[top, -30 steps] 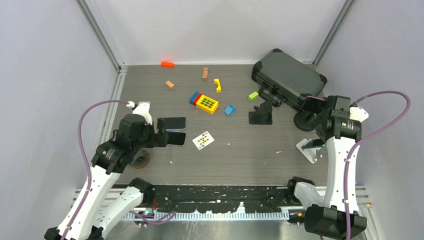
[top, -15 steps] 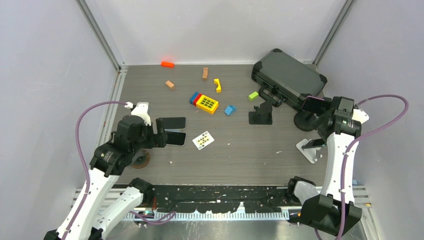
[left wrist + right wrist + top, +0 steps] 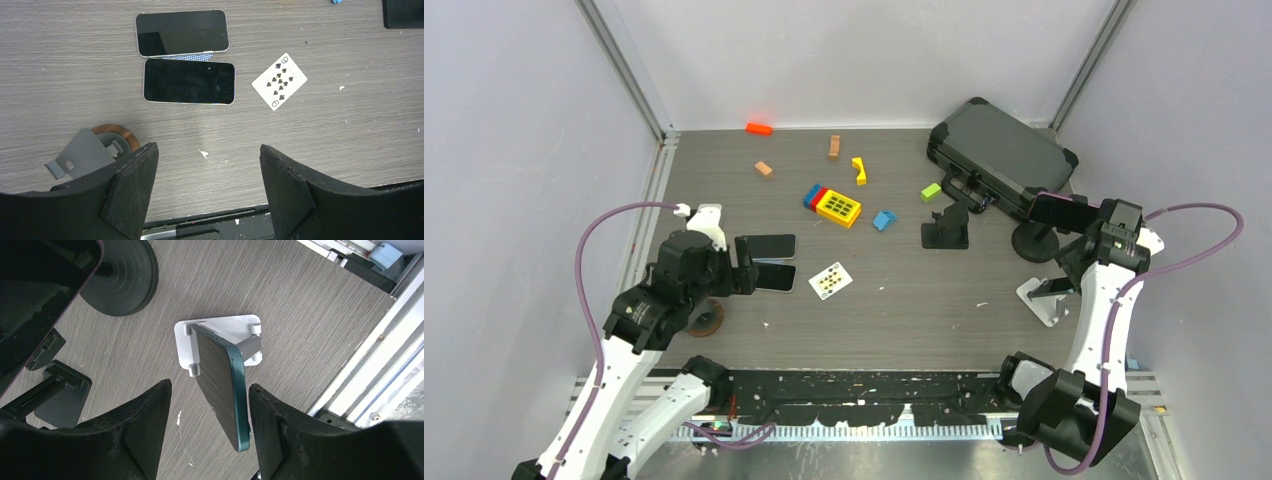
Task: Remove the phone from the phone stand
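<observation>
The right end effector (image 3: 210,392) hangs open above the teal phone (image 3: 222,385), which leans on the white stand (image 3: 225,325) at the bench's (image 3: 310,300) right side. The left end effector (image 3: 207,155) is open too, just near of two flat phones (image 3: 189,81).

Teal-edged phone (image 3: 220,385) propped tilted on white phone stand (image 3: 225,324); stand near right edge of table (image 3: 310,305).
</observation>
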### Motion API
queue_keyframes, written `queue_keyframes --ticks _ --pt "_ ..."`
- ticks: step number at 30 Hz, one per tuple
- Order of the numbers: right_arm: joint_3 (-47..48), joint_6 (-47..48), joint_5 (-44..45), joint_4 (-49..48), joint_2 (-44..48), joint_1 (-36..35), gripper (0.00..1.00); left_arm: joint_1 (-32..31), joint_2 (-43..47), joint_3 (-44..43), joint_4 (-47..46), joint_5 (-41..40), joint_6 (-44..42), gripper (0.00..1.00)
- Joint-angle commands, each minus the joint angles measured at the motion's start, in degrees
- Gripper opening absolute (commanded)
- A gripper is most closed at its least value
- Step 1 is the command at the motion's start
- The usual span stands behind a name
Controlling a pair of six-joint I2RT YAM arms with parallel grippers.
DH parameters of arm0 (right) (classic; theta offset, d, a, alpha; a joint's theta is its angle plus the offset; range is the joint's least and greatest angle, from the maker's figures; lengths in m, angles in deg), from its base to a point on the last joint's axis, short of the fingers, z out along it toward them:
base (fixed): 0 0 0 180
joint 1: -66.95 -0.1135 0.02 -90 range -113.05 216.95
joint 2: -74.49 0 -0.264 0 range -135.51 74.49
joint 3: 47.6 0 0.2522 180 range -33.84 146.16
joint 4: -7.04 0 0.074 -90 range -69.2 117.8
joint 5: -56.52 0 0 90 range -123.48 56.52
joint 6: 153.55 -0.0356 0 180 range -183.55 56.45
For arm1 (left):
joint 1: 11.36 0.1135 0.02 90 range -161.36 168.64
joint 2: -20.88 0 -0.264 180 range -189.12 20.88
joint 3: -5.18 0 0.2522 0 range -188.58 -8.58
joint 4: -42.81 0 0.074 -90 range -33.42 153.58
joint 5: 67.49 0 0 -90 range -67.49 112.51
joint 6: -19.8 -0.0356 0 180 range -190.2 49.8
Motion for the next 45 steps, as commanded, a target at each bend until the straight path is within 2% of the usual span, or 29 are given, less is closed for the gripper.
queue_keyframes --ticks 1,14,23,34,45 --pt "-0.26 0.44 -1.55 -2.67 0.08 1.12 0.60 -0.27 0.03 -0.06 -2.84 0.90 -0.23 0.76" --pt "-0.23 0.44 -2.59 -2.99 0.60 1.56 0.27 -0.41 0.24 0.18 -3.27 1.44 -0.23 0.76" --pt "4.97 0.44 -4.01 0.05 1.94 1.56 0.02 -0.41 0.91 0.39 -3.48 1.39 -0.27 0.76" --pt "12.37 0.37 -7.87 5.27 4.89 1.56 0.00 -0.49 1.84 0.66 -3.87 1.17 -0.32 0.77" --pt "12.58 0.27 -15.16 9.80 8.65 1.48 0.00 -0.49 1.66 0.88 -4.29 1.26 0.03 0.78"
